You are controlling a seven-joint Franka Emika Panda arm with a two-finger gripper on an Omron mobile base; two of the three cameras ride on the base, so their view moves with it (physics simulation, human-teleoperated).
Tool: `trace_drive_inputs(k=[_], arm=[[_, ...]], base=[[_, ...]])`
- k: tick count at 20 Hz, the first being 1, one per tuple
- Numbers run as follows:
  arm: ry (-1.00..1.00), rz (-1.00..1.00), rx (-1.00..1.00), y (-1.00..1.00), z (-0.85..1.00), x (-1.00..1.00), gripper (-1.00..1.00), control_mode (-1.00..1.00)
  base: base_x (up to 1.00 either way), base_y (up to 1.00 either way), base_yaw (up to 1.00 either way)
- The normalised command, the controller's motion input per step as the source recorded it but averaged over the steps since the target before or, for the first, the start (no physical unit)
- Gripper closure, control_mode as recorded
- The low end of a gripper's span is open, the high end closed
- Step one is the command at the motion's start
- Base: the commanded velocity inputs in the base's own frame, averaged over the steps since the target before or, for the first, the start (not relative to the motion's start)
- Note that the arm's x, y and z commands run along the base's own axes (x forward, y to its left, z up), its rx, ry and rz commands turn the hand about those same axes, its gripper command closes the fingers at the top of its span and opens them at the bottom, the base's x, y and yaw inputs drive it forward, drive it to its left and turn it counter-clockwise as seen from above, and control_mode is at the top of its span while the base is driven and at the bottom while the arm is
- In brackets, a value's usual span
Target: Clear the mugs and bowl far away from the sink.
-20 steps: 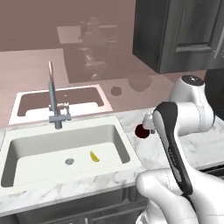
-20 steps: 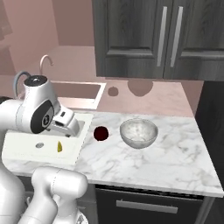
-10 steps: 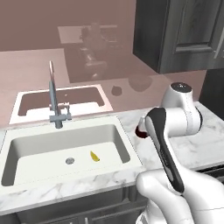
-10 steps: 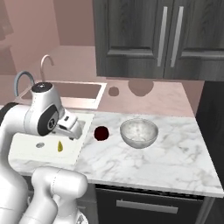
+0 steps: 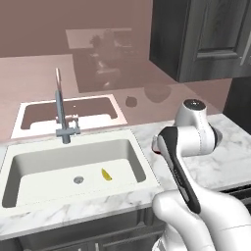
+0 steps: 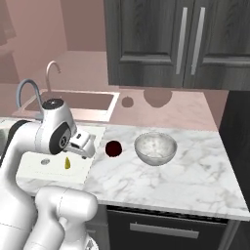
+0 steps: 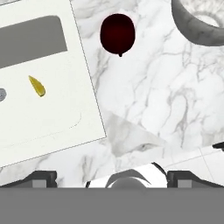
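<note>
Bowl: the round, deep, glossy bowl of speckled grey-white [image 6: 155, 148] stands upright on the white marble surface [image 6: 195, 180], mouth up, well to the right of the sink; being round, it has no long axis. In the hand view just a curved piece of its rim [image 7: 197, 31] shows at the top right corner.
Sink: the wide white rectangular basin [image 5: 73, 169] lies with its long side along the surface's front edge; a tall arched grey metal faucet [image 5: 62, 117] stands behind it.
Left base view alone: the whole basin, its round grey drain [image 5: 78, 180] and a small yellow scrap [image 5: 106, 174] just right of the drain; the arm hides the bowl here.
Right base view alone: the bowl whole, with a small dark red rounded object [image 6: 114, 149] just left of it, apart from it, near the sink's right edge.
Hand view: looks down on the basin's corner [image 7: 48, 109], the yellow scrap [image 7: 37, 86] and the dark red object [image 7: 117, 34], which has a small point at its lower end.
Pincer: the pincer [image 6: 84, 146] hangs above the sink's right edge, aimed down, holding nothing; its dark fingertips [image 7: 41, 177] stand wide apart.
Cabinets: dark wood cabinets [image 6: 185, 44] hang above the surface.
</note>
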Motion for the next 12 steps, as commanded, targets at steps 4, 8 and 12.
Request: trace_drive_inputs(k=[4,8,12], arm=[[0.05,0.00,0.00,-0.09,-0.22,0.31,-1.00,-1.00],[0.03,0.00,0.00,-0.10,-0.18,0.34,-1.00,-1.00],[0.05,0.00,0.00,-0.11,-0.17,0.31,-1.00,-1.00]], base=[[0.00,0.00,0.00],[0.00,0.00,0.00],[0.00,0.00,0.00]])
